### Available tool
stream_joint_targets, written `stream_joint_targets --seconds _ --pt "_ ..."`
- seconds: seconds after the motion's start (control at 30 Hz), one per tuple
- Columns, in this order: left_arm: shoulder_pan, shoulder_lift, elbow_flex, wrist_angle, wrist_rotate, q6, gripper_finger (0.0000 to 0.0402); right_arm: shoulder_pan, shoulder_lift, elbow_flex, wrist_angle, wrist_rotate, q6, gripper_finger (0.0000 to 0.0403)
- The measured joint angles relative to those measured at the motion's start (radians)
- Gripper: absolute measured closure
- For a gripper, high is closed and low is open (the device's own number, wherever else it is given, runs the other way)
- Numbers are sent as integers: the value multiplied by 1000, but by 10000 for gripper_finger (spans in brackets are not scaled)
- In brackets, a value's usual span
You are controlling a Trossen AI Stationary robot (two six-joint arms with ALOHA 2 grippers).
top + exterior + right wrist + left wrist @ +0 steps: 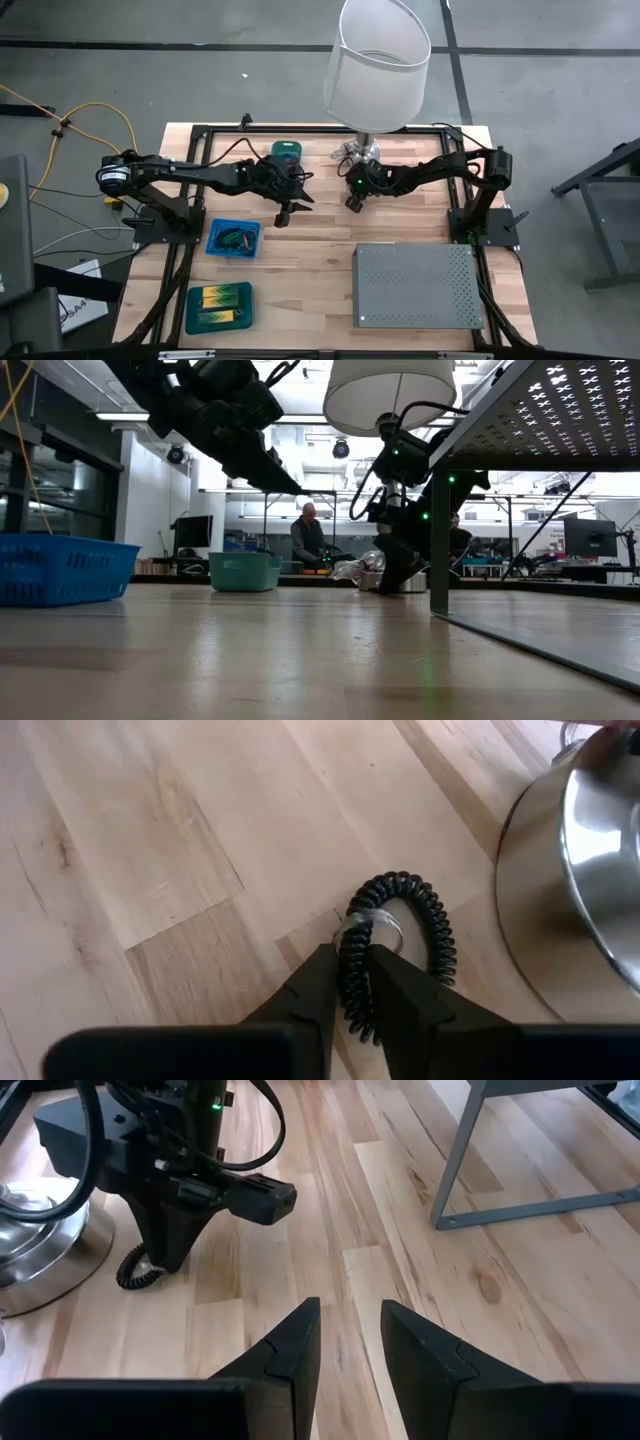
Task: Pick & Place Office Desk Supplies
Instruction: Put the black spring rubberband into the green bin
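The wooden table [300, 260] carries 3 bins: a blue bin [233, 239] and 2 teal ones already hold supplies. The lamp [377, 60] stands just beside the work, its chrome base [580, 870] crowding the right gripper [347, 982], whose fingers pinch a black coiled loop [400, 935] lying on the wood. The left gripper [350, 1342] hangs nearby, slightly parted, empty. Placement remains.

The table [180, 840] is pale, smooth wood planks with visible grain and a low sheen. The lamp base [590, 870] is polished, mirror-bright metal, and beside it lies a matt black coiled loop [400, 935], ribbed like plastic cord. The grey box [415, 285] looks like matt perforated metal.
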Motion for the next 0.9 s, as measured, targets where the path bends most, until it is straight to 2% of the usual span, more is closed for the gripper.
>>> stream_joint_targets --seconds 0.2,0.47,0.67,0.9 --pt "0 0 0 2 0 0 299 0 0 0 -4 1 8 378" --pt "0 0 0 2 0 0 299 0 0 -2 6 -5 8 381" --pt "0 0 0 3 0 0 299 15 4 -3 75 -23 -1 381" --pt "0 0 0 3 0 0 299 42 4 -3 194 -99 -3 382"
